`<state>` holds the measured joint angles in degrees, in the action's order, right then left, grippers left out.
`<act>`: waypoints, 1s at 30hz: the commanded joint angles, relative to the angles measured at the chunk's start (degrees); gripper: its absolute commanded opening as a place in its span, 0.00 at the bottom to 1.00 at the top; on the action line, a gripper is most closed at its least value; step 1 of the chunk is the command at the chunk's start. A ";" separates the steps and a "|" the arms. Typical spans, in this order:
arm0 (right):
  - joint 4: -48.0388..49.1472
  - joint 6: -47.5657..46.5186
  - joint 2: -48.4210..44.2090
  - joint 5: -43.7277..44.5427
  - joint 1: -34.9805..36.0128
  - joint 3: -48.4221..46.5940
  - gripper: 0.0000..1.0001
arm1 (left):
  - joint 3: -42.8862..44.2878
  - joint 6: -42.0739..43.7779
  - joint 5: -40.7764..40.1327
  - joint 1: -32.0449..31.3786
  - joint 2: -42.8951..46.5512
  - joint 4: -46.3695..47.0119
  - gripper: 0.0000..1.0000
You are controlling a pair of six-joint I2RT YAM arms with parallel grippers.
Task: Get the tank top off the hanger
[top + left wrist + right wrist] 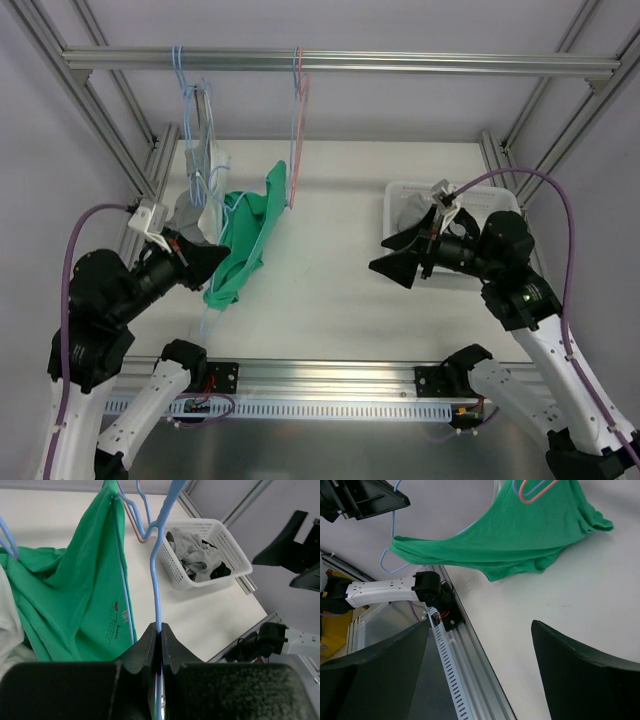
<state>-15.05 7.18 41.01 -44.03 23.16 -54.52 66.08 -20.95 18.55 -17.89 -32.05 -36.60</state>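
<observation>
The green tank top point(245, 248) hangs on a light blue wire hanger point(157, 587) left of the table's middle. My left gripper point(218, 258) is shut on that hanger's wire; in the left wrist view the fingers point(161, 628) pinch the blue wire, with the tank top point(75, 595) just left of it. My right gripper point(402, 258) is open and empty, in front of the basket. In the right wrist view its jaws point(480, 665) stand wide over bare table, and the tank top point(520, 540) drapes across the top.
A white basket point(500, 200) with grey clothes stands at the back right. A pink hanger point(299, 110) and blue hangers point(186, 75) hang from the overhead rail point(400, 62). Grey and white garments point(200, 195) hang behind the left gripper. The aluminium front rail point(320, 375) runs along the near edge.
</observation>
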 commanded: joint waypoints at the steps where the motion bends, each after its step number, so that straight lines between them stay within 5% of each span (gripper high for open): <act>1: 3.79 -2.69 2.49 7.63 6.80 -0.24 0.89 | -4.81 -3.74 4.04 0.40 6.55 2.07 0.00; 10: 15.91 -5.86 11.44 24.60 20.87 4.33 0.87 | -17.56 -5.42 20.03 0.40 12.27 0.21 0.00; 24: 20.76 -10.78 25.60 40.95 29.75 1.97 0.79 | -17.22 -6.30 31.64 0.40 13.60 0.21 0.00; 30: 20.50 -11.57 27.10 42.19 30.45 0.73 0.60 | -14.76 -6.12 31.99 0.40 13.16 0.21 0.00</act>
<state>1.65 -2.90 67.81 -4.95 53.12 -50.52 47.92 -26.37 47.44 -17.89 -18.48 -38.61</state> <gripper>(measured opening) 0.629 0.022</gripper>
